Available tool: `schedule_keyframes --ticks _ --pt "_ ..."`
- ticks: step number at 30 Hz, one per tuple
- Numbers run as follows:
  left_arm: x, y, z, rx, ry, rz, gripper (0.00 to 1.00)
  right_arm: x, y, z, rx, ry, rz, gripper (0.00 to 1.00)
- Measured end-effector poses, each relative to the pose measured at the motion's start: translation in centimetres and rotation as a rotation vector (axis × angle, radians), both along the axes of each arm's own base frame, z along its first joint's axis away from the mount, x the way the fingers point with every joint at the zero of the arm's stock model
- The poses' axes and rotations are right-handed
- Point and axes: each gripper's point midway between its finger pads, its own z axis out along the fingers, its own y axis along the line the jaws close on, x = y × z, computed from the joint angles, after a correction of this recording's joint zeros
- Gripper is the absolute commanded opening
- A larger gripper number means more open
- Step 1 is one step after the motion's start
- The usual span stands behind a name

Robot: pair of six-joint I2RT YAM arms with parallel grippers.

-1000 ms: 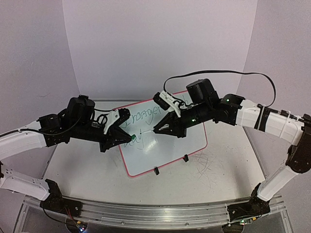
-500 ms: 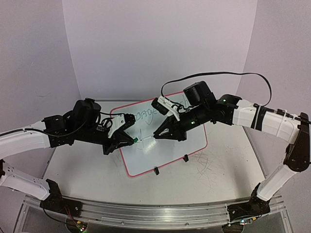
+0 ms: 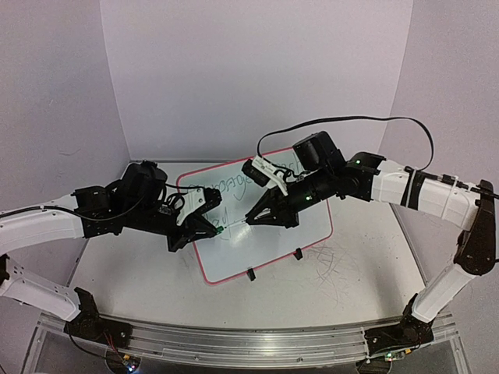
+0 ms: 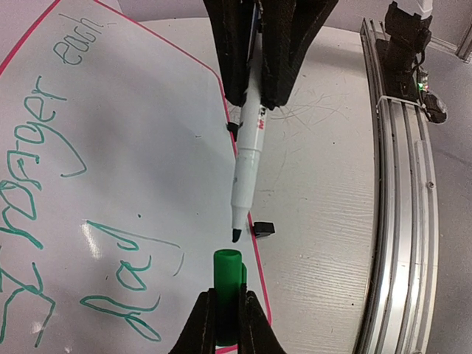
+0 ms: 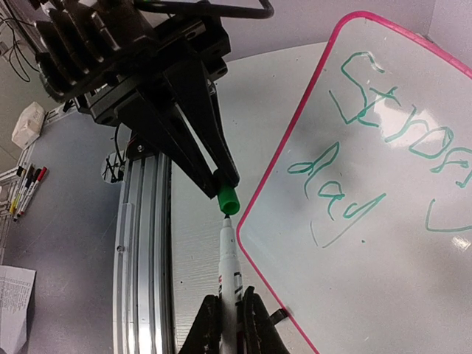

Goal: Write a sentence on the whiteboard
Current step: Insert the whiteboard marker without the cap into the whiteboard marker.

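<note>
Nearer than half a second ago, our left gripper (image 3: 217,228) and right gripper (image 3: 249,220) almost meet over the whiteboard (image 3: 273,249).
We clench a green cap (image 4: 227,284) in the left and an uncapped marker (image 4: 247,166) in the right, its tip just short of the cap's mouth. The whiteboard lies on the table (image 3: 351,265) between our arms, bearing the green sentence (image 3: 232,185) "Stronger each day".
</note>
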Motion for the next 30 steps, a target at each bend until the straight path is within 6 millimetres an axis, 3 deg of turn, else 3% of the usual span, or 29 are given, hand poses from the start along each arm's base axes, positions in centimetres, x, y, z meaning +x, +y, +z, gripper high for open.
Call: schedule_keyframes --ticks 11,30 --pt "-0.3 -0.1 -0.4 0.014 0.007 -0.008 0.00 0.0 0.4 -1.2 -0.015 0.029 0.016 0.00" --pt "-0.6 -0.4 -1.1 0.031 0.018 -0.019 0.00 -0.1 0.4 -1.2 -0.013 0.033 0.022 0.00"
